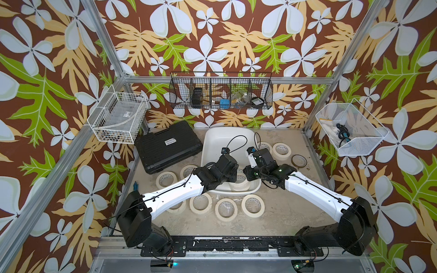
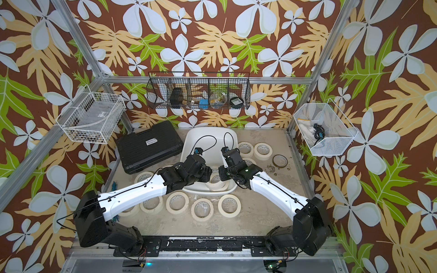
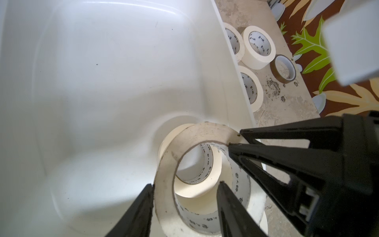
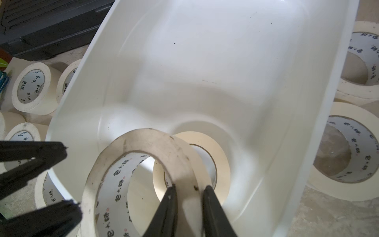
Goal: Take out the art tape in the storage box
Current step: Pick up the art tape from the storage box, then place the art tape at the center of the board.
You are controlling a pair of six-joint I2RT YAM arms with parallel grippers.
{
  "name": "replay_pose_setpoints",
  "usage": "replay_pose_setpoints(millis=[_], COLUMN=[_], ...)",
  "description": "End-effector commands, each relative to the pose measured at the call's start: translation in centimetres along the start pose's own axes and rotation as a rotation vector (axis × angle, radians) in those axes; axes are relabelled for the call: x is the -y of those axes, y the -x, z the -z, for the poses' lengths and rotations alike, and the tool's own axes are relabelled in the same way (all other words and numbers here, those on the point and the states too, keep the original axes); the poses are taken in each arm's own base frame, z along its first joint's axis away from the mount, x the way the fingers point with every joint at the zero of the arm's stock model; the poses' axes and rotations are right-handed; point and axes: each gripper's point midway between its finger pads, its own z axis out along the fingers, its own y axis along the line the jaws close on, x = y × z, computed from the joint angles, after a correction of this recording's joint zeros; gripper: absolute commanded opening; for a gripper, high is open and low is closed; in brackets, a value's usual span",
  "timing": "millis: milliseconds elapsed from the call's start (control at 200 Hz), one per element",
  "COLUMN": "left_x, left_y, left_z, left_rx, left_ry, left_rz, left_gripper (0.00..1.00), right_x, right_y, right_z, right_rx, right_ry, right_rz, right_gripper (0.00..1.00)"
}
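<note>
The white storage box (image 1: 227, 132) (image 2: 208, 132) lies mid-table, with both wrists over its near end. Two cream art tape rolls sit there. One roll (image 4: 143, 141) (image 3: 196, 133) stands tilted on edge. My right gripper (image 4: 189, 186) is shut on its wall, one finger inside the ring and one outside. My left gripper (image 3: 186, 183) is open at the opposite wall. One of its fingers rests against the outer face and the other shows over the ring's hole, apart from the wall. The second roll (image 4: 222, 158) lies flat behind the held one. Both top views hide the fingertips under the wrists.
Several more tape rolls lie on the table around the box: a front row (image 1: 226, 209), some at the left (image 1: 166, 179) and some at the right (image 1: 281, 151). A thin brown ring (image 1: 299, 161) lies right of them. A black ribbed case (image 1: 165, 146) sits at the left, and wire baskets hang on the walls.
</note>
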Motion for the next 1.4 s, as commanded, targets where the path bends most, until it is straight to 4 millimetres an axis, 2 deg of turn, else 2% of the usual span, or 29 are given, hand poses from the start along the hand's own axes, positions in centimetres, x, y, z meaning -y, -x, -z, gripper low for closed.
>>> replay_pose_setpoints(millis=[0, 130, 270, 405, 626, 836, 951, 1101, 1396], left_x=[-0.2, -0.4, -0.8, -0.9, -1.1, -1.1, -1.1, -1.2, -1.5], left_y=[1.3, 1.7, 1.5, 1.5, 1.5, 1.3, 1.1, 1.1, 1.0], left_z=[0.9, 1.5, 1.5, 1.7, 1.6, 1.6, 1.7, 1.8, 2.2], left_rx=[0.061, 0.078, 0.075, 0.078, 0.076, 0.069, 0.068, 0.070, 0.072], left_ry=[0.007, 0.014, 0.020, 0.020, 0.021, 0.015, 0.013, 0.013, 0.018], left_rz=[0.024, 0.025, 0.027, 0.031, 0.033, 0.033, 0.034, 0.037, 0.037], left_gripper=[0.56, 0.58, 0.58, 0.58, 0.58, 0.58, 0.58, 0.58, 0.58], right_x=[0.7, 2.4, 5.0, 9.2, 16.3, 21.7, 24.2, 26.5, 29.0], right_y=[1.4, 2.5, 3.0, 3.1, 1.9, 0.7, -0.7, -2.5, -4.3], right_z=[0.9, 2.4, 4.0, 6.0, 9.2, 11.7, 11.9, 10.9, 8.6], right_rx=[0.056, 0.112, 0.155, 0.201, 0.290, 0.407, 0.446, 0.458, 0.472], right_ry=[-0.044, -0.069, -0.090, -0.161, -0.298, -0.414, -0.456, -0.478, -0.525], right_rz=[0.009, -0.029, -0.086, -0.165, -0.352, -0.491, -0.562, -0.634, -0.682], right_gripper=[0.01, 0.00, 0.00, 0.00, 0.00, 0.00, 0.00, 0.00, 0.00])
